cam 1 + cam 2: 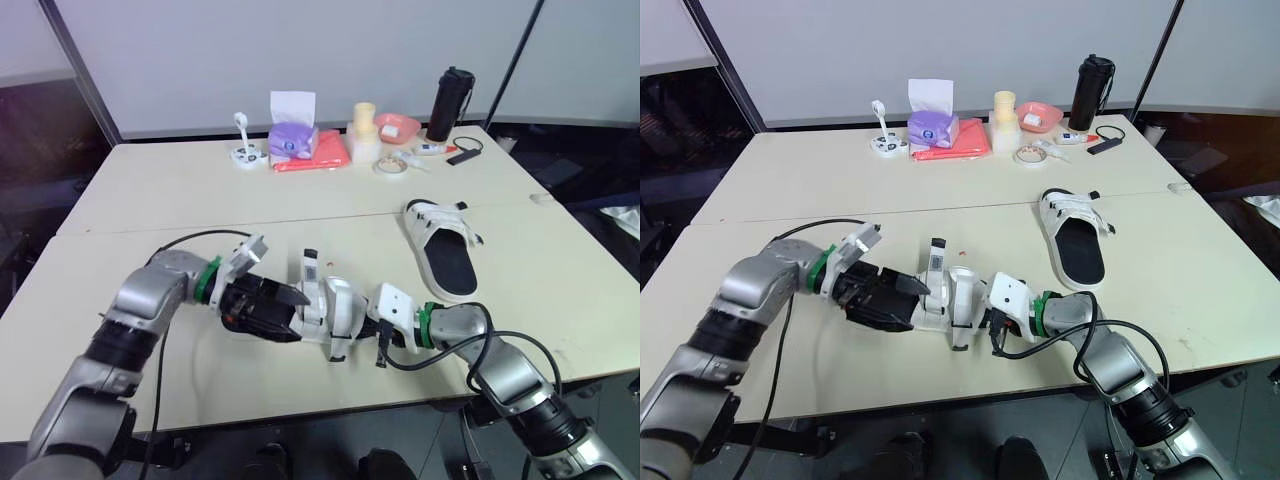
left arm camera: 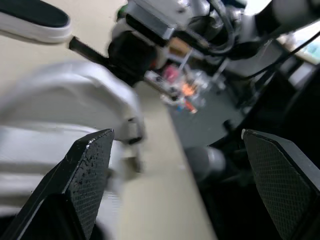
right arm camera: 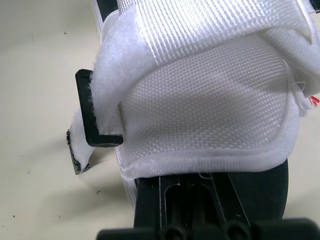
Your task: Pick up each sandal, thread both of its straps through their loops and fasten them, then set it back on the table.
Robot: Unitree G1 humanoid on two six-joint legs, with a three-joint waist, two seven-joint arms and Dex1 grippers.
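Where the two arms meet, near edge of the counter [image 1: 180, 200]: one sandal [image 1: 325, 305], white upper over a black sole, sits between the claws.
Left claw [image 1: 288, 303]: two textured black fingers spread wide (the sandal's white upper sits by one finger, and the other is clear of it).
Right claw [image 1: 365, 325]: close against the sandal's strapped side; its fingers are shut.
Strap [image 3: 200, 30]: white woven webbing with a fuzzy edge, lying over a padded mesh upper; a flat black rectangular loop [image 3: 92, 115] juts beside it.
Sandals counted: two; the second sandal [image 1: 443, 245] lies sole down, well apart to the right.
Far edge: purple tissue box [image 1: 292, 140], red pack [image 1: 312, 155], pink bowl [image 1: 398, 127], tall black bottle [image 1: 450, 103].
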